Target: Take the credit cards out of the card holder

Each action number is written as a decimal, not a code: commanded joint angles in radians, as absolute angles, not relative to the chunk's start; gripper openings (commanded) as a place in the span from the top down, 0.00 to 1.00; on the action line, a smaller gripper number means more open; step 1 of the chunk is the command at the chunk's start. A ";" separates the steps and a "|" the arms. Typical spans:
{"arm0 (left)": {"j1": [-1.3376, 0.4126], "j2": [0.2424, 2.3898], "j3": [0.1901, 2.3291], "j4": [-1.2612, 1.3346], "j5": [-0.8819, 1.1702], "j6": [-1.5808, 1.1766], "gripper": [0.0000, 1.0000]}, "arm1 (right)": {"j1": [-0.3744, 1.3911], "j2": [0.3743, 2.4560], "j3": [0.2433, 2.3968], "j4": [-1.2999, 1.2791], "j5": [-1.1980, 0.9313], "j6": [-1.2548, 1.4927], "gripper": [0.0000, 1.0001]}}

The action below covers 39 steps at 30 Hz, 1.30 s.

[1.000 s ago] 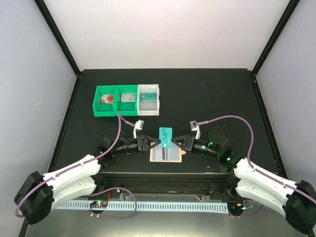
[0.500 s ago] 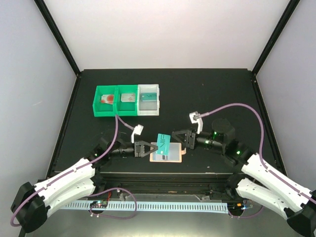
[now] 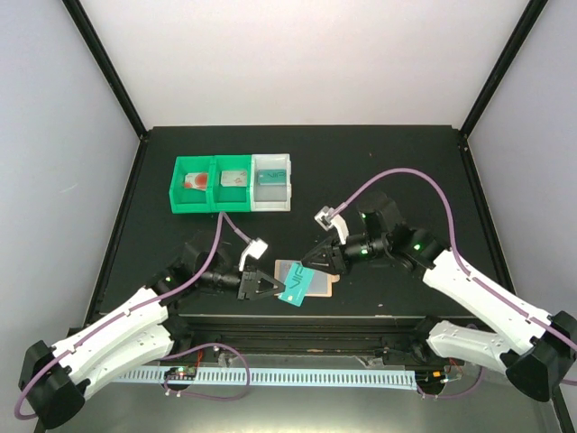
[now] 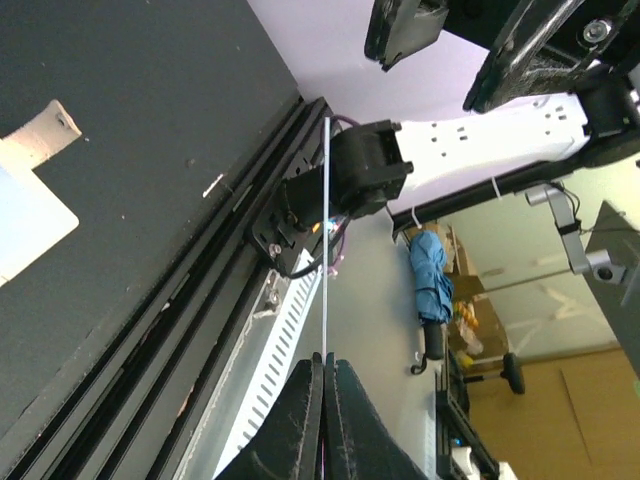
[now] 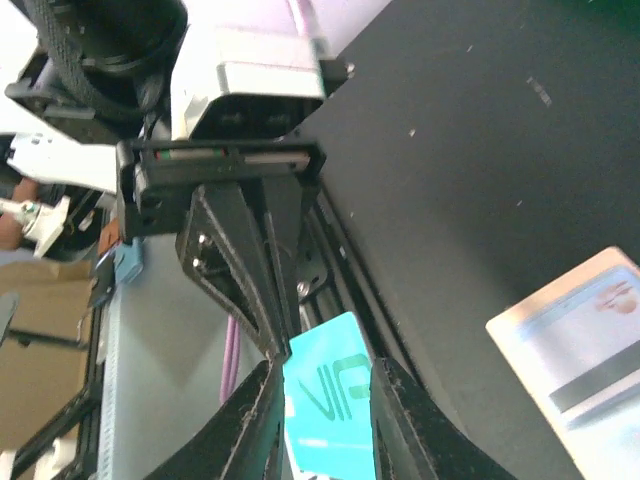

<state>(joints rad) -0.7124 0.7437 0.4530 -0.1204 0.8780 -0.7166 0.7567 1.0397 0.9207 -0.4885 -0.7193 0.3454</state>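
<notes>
A teal credit card (image 3: pixel 296 290) is held clear of the card holder (image 3: pixel 321 285) by the left pincer (image 3: pixel 273 287); the right pincer (image 3: pixel 314 262) is narrowly parted, empty. A drop into the bins (image 3: pixel 194 206) seems called for next

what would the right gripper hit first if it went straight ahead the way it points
Most likely the teal card: it sits right ahead of the right gripper and its open jaws, pinched by the left gripper just beyond. Depth is unclear.
</notes>
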 commanded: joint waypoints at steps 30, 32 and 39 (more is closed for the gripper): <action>-0.706 0.777 0.492 -0.072 0.975 -0.647 0.98 | 0.755 1.129 0.855 -0.442 -0.952 0.296 0.99; -0.706 0.765 0.500 -0.103 0.925 -0.639 0.96 | 0.754 1.120 0.849 -0.423 -0.940 0.313 0.99; -0.700 0.663 0.572 -0.293 0.574 -0.659 0.46 | 0.755 1.088 0.813 -0.290 -0.856 0.436 0.99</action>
<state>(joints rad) -0.7074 0.7311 0.4854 -0.1921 0.8047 -0.6544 0.7567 1.1122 0.8318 -0.3992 -0.9173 0.3546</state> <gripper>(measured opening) 0.387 0.011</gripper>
